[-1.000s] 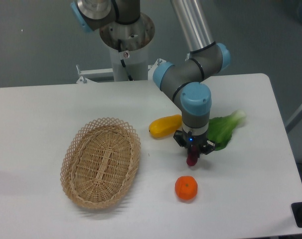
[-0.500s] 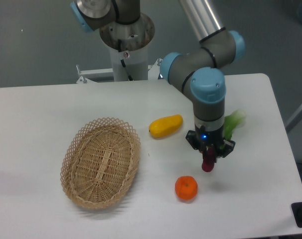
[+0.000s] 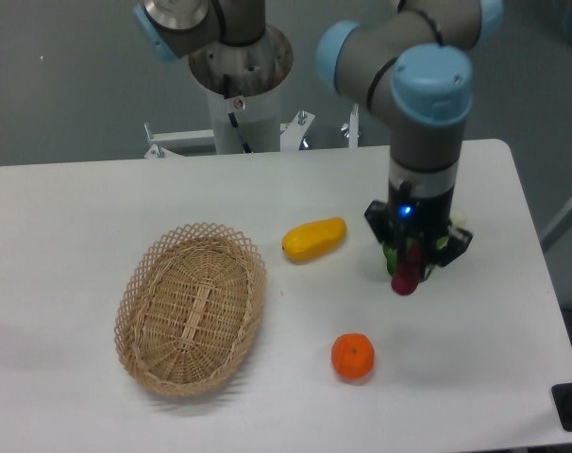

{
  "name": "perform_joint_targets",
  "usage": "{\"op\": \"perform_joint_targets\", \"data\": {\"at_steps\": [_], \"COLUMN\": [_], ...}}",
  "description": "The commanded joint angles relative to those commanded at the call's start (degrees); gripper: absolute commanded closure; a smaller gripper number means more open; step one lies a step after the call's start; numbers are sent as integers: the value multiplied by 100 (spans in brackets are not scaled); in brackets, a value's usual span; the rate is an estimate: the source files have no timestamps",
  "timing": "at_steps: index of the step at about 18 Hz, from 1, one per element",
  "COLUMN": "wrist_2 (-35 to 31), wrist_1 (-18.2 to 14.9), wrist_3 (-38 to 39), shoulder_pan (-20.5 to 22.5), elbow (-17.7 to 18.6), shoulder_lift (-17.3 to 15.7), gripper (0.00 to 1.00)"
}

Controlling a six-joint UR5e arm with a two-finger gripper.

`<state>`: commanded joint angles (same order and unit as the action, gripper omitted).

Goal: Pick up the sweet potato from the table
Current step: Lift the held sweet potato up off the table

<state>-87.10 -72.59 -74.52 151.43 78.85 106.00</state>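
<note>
My grey-and-blue jointed arm (image 3: 423, 104) hangs straight down. My black two-finger claw (image 3: 411, 269) points downward, fingers clamped on something held aloft.

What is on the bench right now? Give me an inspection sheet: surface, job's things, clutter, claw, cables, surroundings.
Surface: white table, matte, rounded corners.
Job's things: sweet potato, dark magenta, held in the claw, apparently off the table.
Clutter: wicker basket, empty; yellow fruit; orange; green leafy vegetable, mostly hidden behind the claw.
Claw: claw pointing down, shut on the sweet potato; blue light lit on the wrist.
Cables: black cable on the arm's base column.
Surroundings: grey floor behind; dark object at the lower right edge.
</note>
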Motion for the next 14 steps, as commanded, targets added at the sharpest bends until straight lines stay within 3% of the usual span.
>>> {"op": "perform_joint_targets", "data": {"at_steps": [3,14], "wrist_2": [0,9], "wrist_1": [-168,-168], "wrist_3": [-229,-274], "shoulder_pan": [97,106], "elbow": [-62,-27], "shoulder_lift": [-26,-70], "gripper": [87,86]}}
